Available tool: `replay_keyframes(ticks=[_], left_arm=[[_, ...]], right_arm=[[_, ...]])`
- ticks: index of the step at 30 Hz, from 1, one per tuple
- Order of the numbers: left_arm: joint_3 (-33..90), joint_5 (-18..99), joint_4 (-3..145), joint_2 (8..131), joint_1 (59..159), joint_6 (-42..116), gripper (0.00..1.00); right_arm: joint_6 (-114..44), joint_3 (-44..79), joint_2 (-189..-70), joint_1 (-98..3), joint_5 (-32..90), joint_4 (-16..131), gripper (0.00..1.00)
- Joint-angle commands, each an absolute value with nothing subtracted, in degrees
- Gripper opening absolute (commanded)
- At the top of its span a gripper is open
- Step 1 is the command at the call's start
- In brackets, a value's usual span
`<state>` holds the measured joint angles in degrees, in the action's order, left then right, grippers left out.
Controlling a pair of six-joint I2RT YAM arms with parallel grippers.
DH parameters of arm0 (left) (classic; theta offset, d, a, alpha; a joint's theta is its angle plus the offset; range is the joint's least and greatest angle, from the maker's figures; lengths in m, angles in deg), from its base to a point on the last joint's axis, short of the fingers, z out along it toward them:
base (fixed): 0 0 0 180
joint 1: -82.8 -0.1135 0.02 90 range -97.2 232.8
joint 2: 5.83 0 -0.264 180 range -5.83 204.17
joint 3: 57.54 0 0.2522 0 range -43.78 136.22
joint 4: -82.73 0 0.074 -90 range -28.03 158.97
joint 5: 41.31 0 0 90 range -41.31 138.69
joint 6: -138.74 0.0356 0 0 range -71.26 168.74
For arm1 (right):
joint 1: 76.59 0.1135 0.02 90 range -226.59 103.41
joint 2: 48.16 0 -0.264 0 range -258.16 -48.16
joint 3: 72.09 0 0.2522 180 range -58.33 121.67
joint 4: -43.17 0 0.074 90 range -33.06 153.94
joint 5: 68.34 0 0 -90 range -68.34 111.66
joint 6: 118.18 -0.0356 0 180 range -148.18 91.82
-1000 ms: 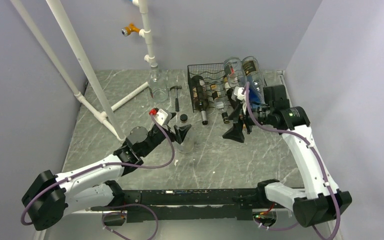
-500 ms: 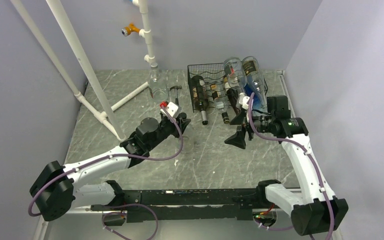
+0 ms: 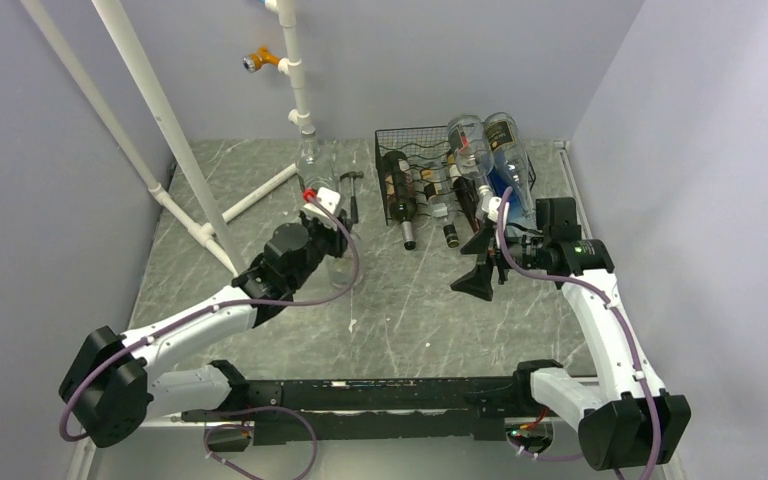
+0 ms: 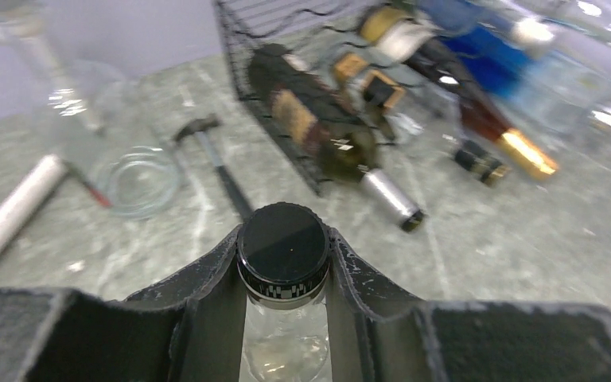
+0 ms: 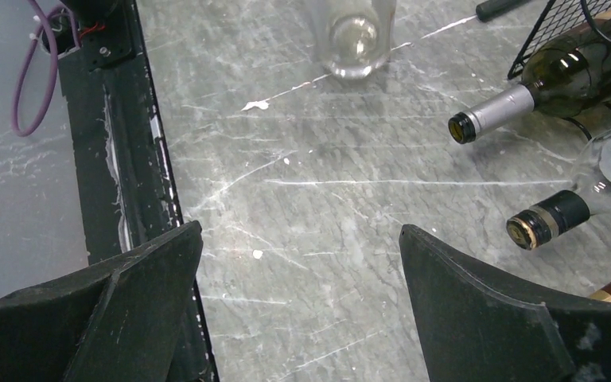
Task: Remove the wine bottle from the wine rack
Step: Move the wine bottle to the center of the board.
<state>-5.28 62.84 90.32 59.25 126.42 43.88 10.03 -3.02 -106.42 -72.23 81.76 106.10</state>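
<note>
— Where the grey marbled tabletop (image 3: 440,300) runs to its far edge, what stands?
— The black wire wine rack (image 3: 392,140); a dark green wine bottle (image 3: 396,190) lies in its left end, neck out.
— Tools?
— The left tool (image 4: 284,239) is clamped on a clear glass bottle (image 4: 282,354), seemingly upright; the right tool (image 5: 300,231) gapes empty.

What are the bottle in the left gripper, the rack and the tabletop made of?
Bottle: probably clear glass, see-through and glossy; cap matte black, plastic or painted metal. Rack: thin black wire, likely coated metal. Tabletop: grey, white-veined, slight sheen; stone or laminate, cannot tell.
</note>
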Motion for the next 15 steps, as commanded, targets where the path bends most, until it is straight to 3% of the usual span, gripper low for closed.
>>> replay_keyframes(ticks=[1,15], left_arm=[[-0.01,70.87,98.43,58.2,120.59,48.04,0.0],[7.35,68.53,103.43,68.15,104.44,48.08,0.0]], right_arm=[[11.48,-3.23,-105.26,-72.93,84.25,103.78,0.97],[11.71,-3.4,-104.66,-73.95,84.24,103.96,0.98]])
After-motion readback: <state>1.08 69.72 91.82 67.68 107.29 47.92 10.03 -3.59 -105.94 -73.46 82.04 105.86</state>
